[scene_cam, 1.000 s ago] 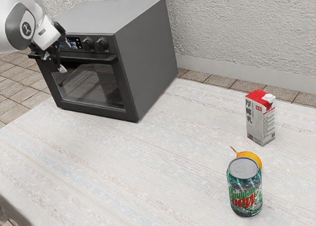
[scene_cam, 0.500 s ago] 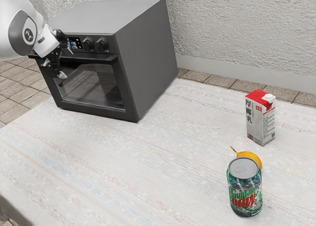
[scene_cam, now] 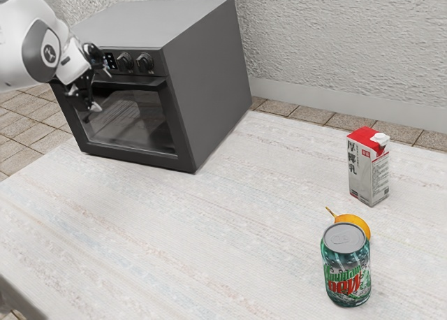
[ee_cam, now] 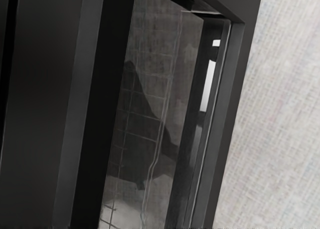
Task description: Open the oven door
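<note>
Exterior view: the oven (scene_cam: 209, 89) stands at the exterior view's left on the worktop (scene_cam: 181, 229). Its door (scene_cam: 129, 151) is shut, the frame lying flush with the front of the body. The handle (scene_cam: 136, 84) crosses the door above the glass (scene_cam: 133, 121); the knobs (scene_cam: 144, 63) and the small display (scene_cam: 110, 60) sit higher, on the panel.

My jaws (scene_cam: 100, 89) are at the front of the oven, tilted, near the end of the handle away from the knobs. State: spread, one tip up by the display, the other lower, before the glass, with a gap between. Whether either tip touches the handle, I cannot tell.

Wrist view: the dark door front is close under my hand. I read the glass, framed in black, with thin rack lines behind it and a dark shape across it. Beyond the frame lies the pale, woven-looking worktop.

Other items, well apart from the oven: a carton (scene_cam: 369, 170), upright, red on top with a white cap; a green soda can (scene_cam: 346, 271), upright; a yellow fruit (scene_cam: 355, 224) with a thin stem, partly hidden behind the can.
</note>
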You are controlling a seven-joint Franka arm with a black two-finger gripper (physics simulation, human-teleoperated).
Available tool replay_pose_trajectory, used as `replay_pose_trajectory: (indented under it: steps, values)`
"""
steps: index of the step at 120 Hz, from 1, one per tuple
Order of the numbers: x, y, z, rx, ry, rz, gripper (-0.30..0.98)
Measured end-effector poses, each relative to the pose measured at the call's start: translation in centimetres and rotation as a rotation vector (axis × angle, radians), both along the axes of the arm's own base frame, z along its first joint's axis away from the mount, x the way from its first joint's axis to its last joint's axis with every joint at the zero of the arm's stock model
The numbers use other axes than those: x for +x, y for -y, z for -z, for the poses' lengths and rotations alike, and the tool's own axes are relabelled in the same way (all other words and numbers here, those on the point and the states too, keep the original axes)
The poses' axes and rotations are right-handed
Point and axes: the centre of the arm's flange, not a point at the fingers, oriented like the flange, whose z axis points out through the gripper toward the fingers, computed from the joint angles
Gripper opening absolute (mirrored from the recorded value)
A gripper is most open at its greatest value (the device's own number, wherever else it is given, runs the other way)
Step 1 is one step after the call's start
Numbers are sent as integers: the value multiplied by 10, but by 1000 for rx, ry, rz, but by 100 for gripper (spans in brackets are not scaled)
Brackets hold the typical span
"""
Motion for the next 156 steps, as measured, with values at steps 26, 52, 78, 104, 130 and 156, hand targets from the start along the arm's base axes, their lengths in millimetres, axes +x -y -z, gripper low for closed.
replay_pose_trajectory:
  steps: [26,52,78,104,130,156]
  values:
    - [2,-6,8,0,-8,2,70]
    - [7,-2,15,-3,-16,17,69]
    - [-191,112,-9,-16,-14,166,62]
    - [-131,309,-212,-40,104,68,67]
    - [-37,315,-71,-253,-291,-404,68]
    - [-38,268,-50,-383,-339,-729,69]
